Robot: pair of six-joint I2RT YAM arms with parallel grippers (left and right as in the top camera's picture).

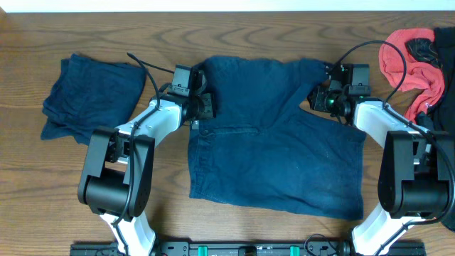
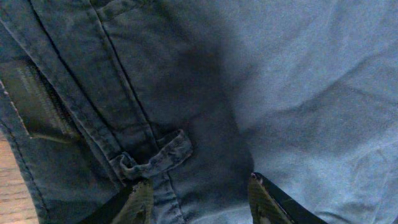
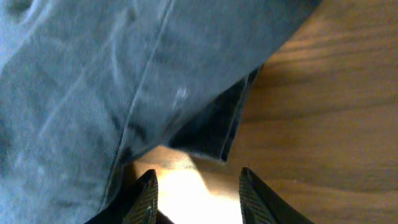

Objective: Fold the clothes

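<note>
Dark blue shorts (image 1: 274, 149) lie spread flat in the middle of the table, waistband at the left. My left gripper (image 1: 205, 107) is open over the waistband at the shorts' upper left; in the left wrist view its fingers (image 2: 200, 200) straddle the cloth just below a belt loop (image 2: 154, 157). My right gripper (image 1: 318, 99) is open at the shorts' upper right edge; in the right wrist view its fingers (image 3: 198, 196) sit over bare wood just short of a dark hem corner (image 3: 214, 134). A folded dark blue garment (image 1: 89, 96) lies at the left.
A red cloth (image 1: 412, 64) and a black garment (image 1: 441, 92) are piled at the right edge of the wooden table (image 1: 43, 185). The arm bases stand at the front left and front right.
</note>
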